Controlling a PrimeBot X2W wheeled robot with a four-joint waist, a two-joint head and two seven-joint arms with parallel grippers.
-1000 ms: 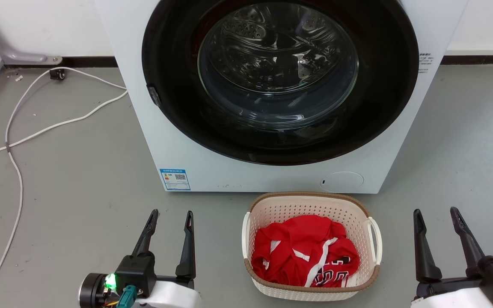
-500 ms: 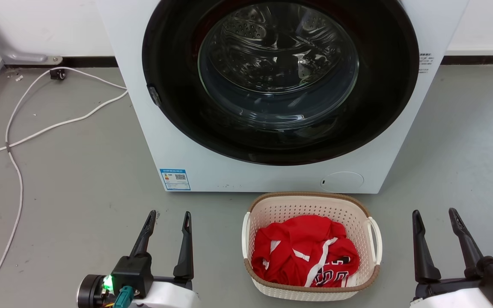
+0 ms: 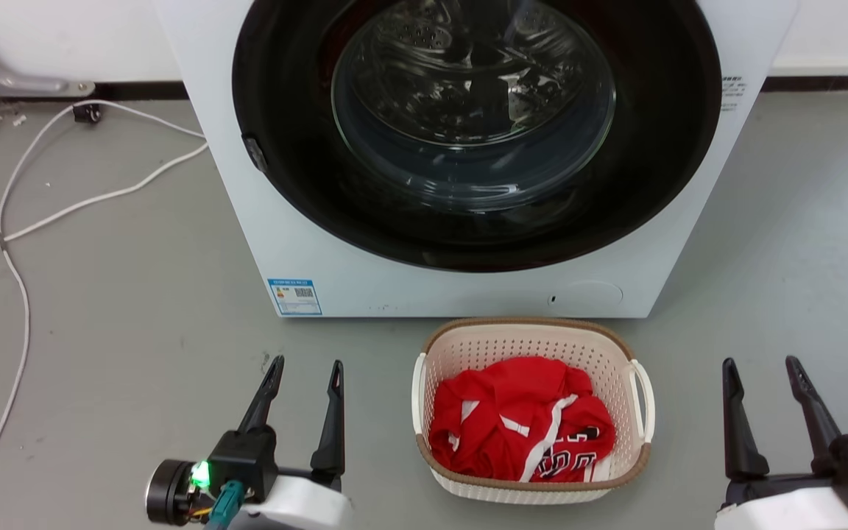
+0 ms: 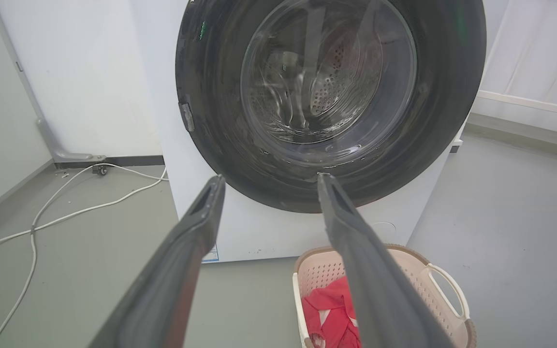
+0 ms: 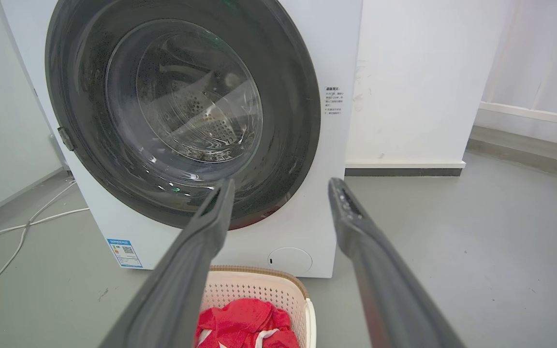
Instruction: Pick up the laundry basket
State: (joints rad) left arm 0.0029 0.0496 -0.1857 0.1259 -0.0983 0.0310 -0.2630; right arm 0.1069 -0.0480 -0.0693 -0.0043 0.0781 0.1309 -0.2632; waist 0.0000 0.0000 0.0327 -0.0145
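basket (image 3: 528,343) on floor, just before washer (image 3: 291,243), red cloth (image 3: 501,412) inside | left gripper (image 3: 306,363) released, apart from basket | right gripper (image 3: 760,361) released, apart

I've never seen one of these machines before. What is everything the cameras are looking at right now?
washing machine: one, white with a dark round glass door, against the wall, straight ahead
label: one, blue, lower left of the machine's front
laundry basket: one, cream with a brown rim and white side handles, on the floor before the machine
garment: one bundle, red with white trim, inside the basket
cable: white, trailing over the floor left of the machine
floor: grey
left gripper: one, dark fingers, open, left of the basket, apart from it
right gripper: one, dark fingers, open, right of the basket, apart from it
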